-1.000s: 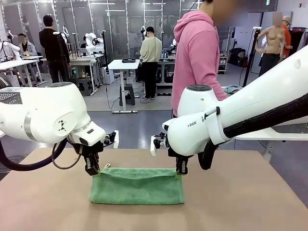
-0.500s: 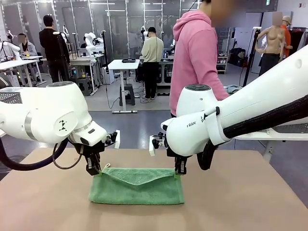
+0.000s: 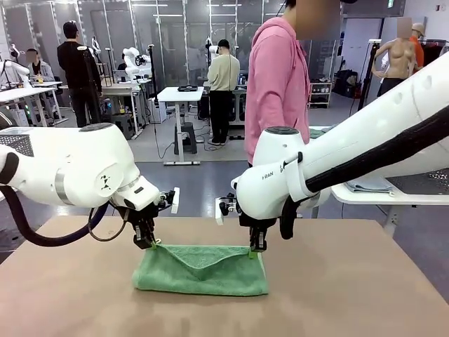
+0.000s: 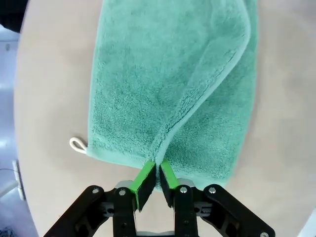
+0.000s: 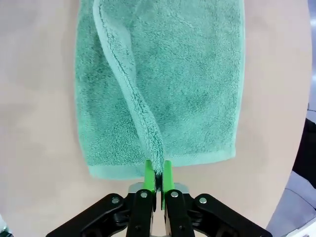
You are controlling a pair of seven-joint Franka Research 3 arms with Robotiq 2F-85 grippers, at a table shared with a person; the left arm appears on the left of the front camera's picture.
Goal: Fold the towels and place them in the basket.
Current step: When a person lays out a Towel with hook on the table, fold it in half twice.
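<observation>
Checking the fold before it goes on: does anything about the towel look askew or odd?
Nothing is damaged or spilled. The towel's top layer, pinched at each end by the left tool and right tool, sags in a V between them, so the fold is not flat yet.

Front view: you've got bright, even light from ceiling strips at 12 o'clock. Shadows stay soft: a thin dark band under the towel [image 3: 200,270] at 6 o'clock on the table [image 3: 351,295], plus shade beneath the left arm [image 3: 70,172]. Its white shell shows mild sheen. Glass panels at 11 o'clock throw reflections; far background goes slightly soft. In your 2 wrist views the terry pile is sharp at centre, with heavy barrel bend at the rims: table edge bows at 9 and 3 o'clock. Left wrist washes out pale at 9 o'clock.
</observation>
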